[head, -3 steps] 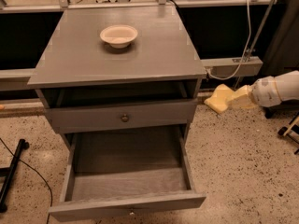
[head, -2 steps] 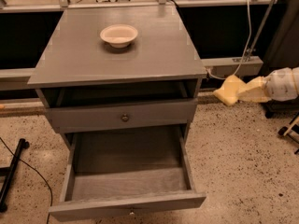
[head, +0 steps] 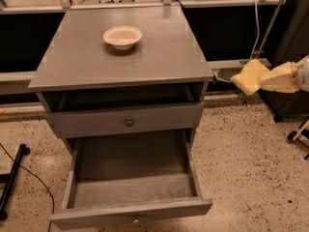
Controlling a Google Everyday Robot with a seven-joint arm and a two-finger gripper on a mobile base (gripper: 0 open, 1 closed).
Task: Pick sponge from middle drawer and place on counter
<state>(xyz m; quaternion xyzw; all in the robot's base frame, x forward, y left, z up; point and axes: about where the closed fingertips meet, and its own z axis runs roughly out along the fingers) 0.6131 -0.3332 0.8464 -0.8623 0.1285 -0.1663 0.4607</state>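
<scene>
While pinching sponge (head: 248, 76), gripper (head: 264, 80) rose rightward | beside counter (head: 159, 62) edge | middle drawer (head: 130, 193) open

Pale cream claw (head: 264, 79) with blunt, tapered fingers (head: 281, 78), it hung off the right edge of the desk (head: 96, 57) near the front corner, behind it a smooth, rounded white wrist housing (head: 304, 74).

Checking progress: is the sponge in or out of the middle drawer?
Out: the tool holds the sponge midair beside the counter.
</scene>
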